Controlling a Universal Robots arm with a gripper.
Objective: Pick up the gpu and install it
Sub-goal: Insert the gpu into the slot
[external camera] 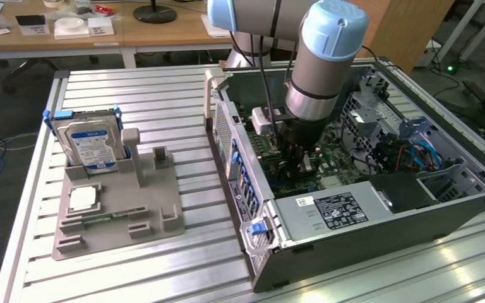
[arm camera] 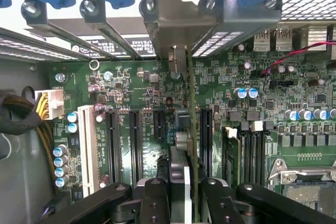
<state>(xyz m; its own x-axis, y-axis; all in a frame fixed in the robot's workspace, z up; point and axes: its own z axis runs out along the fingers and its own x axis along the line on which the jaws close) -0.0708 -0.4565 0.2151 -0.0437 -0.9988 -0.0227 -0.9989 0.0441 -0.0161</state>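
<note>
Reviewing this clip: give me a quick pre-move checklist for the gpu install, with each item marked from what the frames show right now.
1. gpu in the hand: ok, the card stands on edge between the fingers.
2. Arm inside the open computer case: ok, the hand is down over the motherboard.
3. Card lined up with a slot: cannot tell; it runs parallel to the black expansion slots, but its lower edge is hidden.
4. Card fully seated: cannot tell.
5. Bracket at the case's rear opening: ok, the metal bracket sits among the slot covers.
6. Hard drive out of the way: ok, it stands in the grey fixture outside the case.
</note>
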